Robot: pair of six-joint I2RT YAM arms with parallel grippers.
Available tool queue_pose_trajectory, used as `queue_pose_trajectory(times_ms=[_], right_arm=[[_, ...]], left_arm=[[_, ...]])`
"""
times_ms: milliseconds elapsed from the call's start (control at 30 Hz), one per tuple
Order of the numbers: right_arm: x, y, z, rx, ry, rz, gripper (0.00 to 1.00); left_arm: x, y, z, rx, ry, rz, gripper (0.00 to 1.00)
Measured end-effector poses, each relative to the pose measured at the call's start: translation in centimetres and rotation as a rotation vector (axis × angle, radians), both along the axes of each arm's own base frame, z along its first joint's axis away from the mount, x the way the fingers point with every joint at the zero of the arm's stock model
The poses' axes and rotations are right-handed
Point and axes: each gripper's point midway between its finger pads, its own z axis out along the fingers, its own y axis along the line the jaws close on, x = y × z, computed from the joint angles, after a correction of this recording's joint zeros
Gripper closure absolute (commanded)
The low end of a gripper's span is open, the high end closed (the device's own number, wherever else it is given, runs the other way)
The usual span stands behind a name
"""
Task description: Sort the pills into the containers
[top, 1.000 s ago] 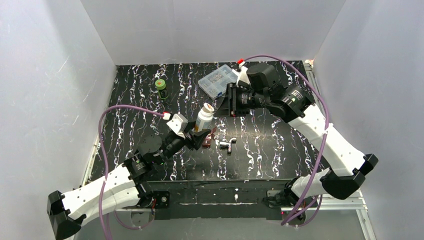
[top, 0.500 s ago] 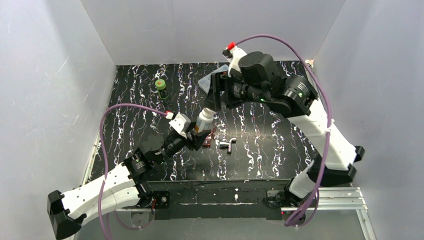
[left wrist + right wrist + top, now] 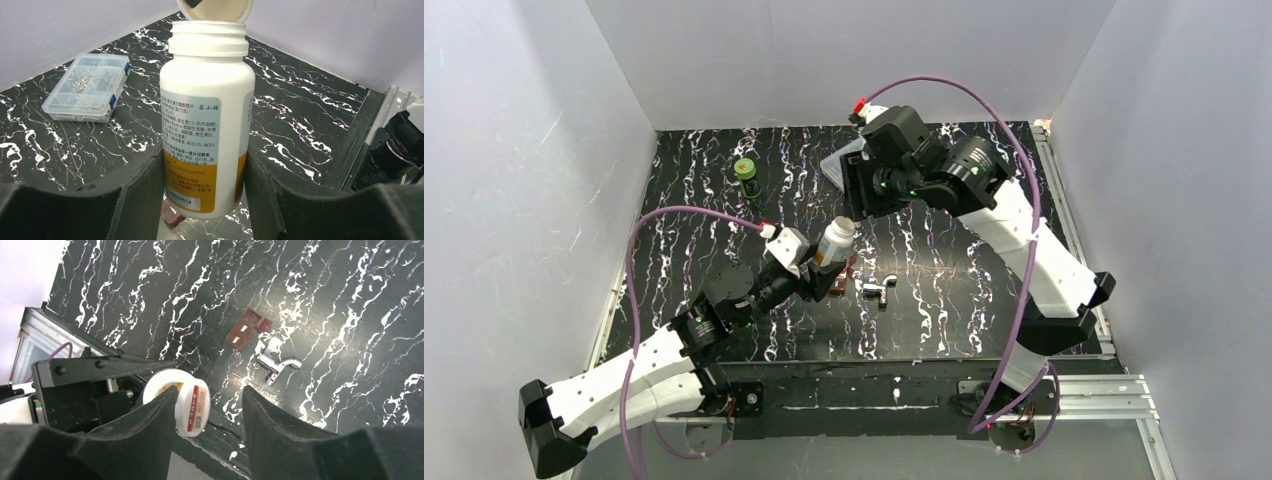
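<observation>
— Where does the case lie?
— Check your right wrist view. The dark red-brown case (image 3: 245, 331) lies flat on the black marble table (image 3: 350, 290), upper centre of the frame. Its long axis runs lower left to upper right, and the silver metal piece (image 3: 277, 364) is just below it, apart
— And the grippers?
— Your left gripper (image 3: 205, 192) is clamped on the white pill bottle (image 3: 205, 110), whose cap (image 3: 194, 407) sits askew beside the uncovered mouth. Your right gripper (image 3: 209, 396) hovers above, fingers apart, gripping nothing
</observation>
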Motion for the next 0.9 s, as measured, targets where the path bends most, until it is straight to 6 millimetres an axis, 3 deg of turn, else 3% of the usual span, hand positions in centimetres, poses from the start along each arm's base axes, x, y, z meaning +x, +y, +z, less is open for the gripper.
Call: queue_pose_trajectory(times_ms=[200, 300, 500, 900], right_arm=[[0.0, -2.6, 0.2, 0.054, 0.030, -0.057, 0.57], [-0.3, -3.0, 0.5, 0.123, 0.057, -0.057, 0.67], [-1.4, -1.8, 0.9, 0.288, 0.148, -0.001, 0.87], [-1.8, 0.1, 2.2, 0.510, 0.253, 0.059, 0.93]], left_arm=[[0.0, 0.0, 0.2, -0.005, -0.004, 0.002, 1.00], [0.0, 0.1, 0.6, -0.018, -0.012, 0.005, 1.00], [0.1, 0.2, 1.6, -0.052, -0.033, 0.009, 1.00], [0.3, 0.7, 2.7, -0.094, -0.049, 0.040, 1.00]])
